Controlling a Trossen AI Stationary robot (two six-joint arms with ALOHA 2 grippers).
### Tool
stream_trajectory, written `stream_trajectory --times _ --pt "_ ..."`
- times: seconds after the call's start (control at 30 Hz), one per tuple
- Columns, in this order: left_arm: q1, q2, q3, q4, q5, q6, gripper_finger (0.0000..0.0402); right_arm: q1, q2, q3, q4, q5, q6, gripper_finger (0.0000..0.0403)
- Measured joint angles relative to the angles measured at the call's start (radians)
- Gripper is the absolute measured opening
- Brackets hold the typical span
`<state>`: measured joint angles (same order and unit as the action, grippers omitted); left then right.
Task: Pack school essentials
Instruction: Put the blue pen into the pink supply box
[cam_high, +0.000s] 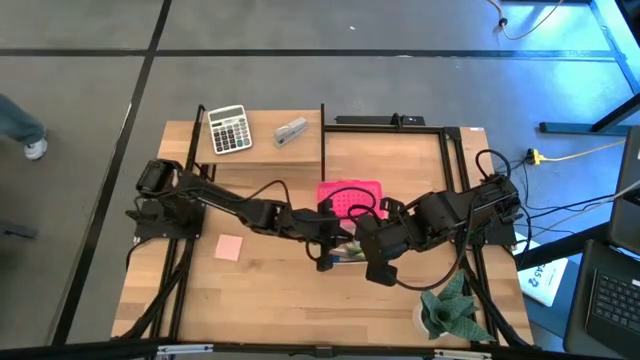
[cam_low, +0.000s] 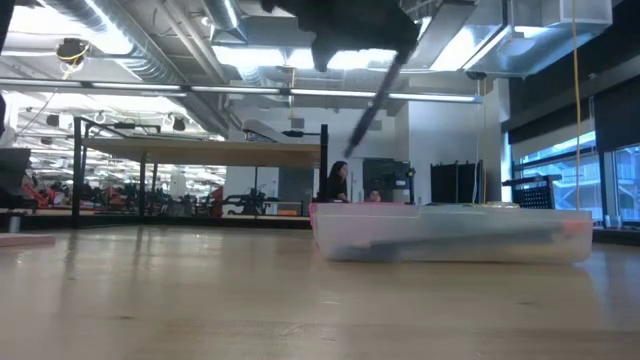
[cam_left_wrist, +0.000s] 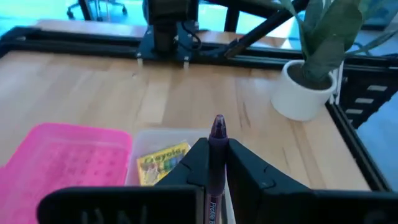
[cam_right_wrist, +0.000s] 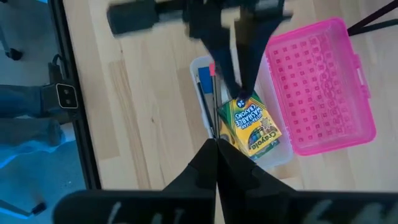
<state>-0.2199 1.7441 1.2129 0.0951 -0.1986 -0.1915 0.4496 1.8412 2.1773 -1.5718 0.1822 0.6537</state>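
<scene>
An open clear pencil case (cam_right_wrist: 283, 152) with a pink lid (cam_right_wrist: 320, 87) lies mid-table. In it lie a yellow-green crayon box (cam_right_wrist: 252, 127) and thin pencils (cam_right_wrist: 207, 93). My left gripper (cam_left_wrist: 217, 146) hovers above the case, shut on a dark purple pen (cam_low: 372, 105). My right gripper (cam_right_wrist: 216, 149) is shut on nothing, higher up and nearer the table's front edge. A pale pink note pad (cam_high: 229, 248) lies flat on the table to the left. Scissors and eraser do not show. My left gripper pinches the pen's shaft (cam_left_wrist: 217, 155) between its two fingers. The pen stands across the fingers, and its tip (cam_left_wrist: 218, 126) sticks out past them. The pen slants down over the case (cam_low: 450, 235) and hangs clear of it.
A calculator (cam_high: 228, 128) and a small grey stapler (cam_high: 291, 131) sit at the far left of the table. A potted plant (cam_high: 450, 310) stands at the near right corner. Black frame rails (cam_high: 385, 123) border the table.
</scene>
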Motion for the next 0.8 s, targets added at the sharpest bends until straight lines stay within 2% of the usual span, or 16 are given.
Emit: stream_trajectory --times 0.13,0.4,0.8 --pt "-0.004 0.056 0.000 0.054 0.007 0.008 0.0029 0.000 0.000 0.000 0.001 0.000 0.000 0.0004" --pt "-0.006 0.118 0.000 0.050 0.036 0.018 0.0029 0.000 0.000 0.000 0.001 0.001 -0.002 0.0004" --pt "-0.030 0.125 0.000 -0.114 0.035 0.018 0.0029 0.000 0.000 0.000 0.001 0.001 -0.005 0.0004"
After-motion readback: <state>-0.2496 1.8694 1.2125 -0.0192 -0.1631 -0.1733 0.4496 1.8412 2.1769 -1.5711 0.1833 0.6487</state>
